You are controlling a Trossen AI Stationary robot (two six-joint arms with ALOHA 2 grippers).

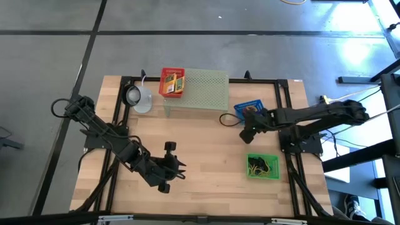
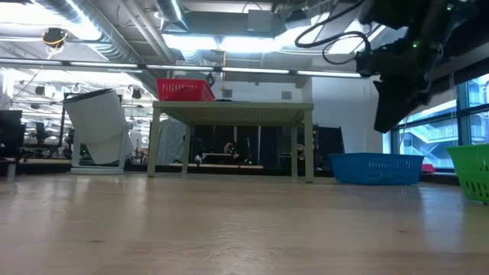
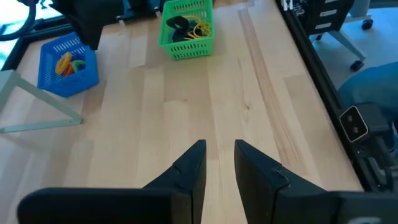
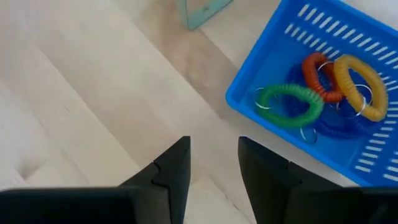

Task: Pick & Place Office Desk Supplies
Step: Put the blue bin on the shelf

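A blue basket (image 4: 323,93) holds coiled loops: green (image 4: 289,102), red (image 4: 320,78), yellow (image 4: 357,84) and blue. It stands on the table near the stand's right leg (image 1: 248,109). A green basket (image 3: 186,28) with black clips and yellow loops sits toward the table's near right (image 1: 262,165). A red basket (image 1: 172,81) with small packets rests on top of the pale green stand (image 1: 203,87). My right gripper (image 4: 211,168) hovers open over bare wood just left of the blue basket (image 1: 245,133). My left gripper (image 3: 219,165) is open and empty, high over the table's near middle (image 1: 180,170).
A white lamp-like object (image 1: 139,97) stands at the stand's left end. The stand (image 2: 233,111) spans the far middle on thin legs. Black frame rails (image 1: 287,150) run along the table's sides. Bare wood (image 1: 212,150) lies between the two grippers.
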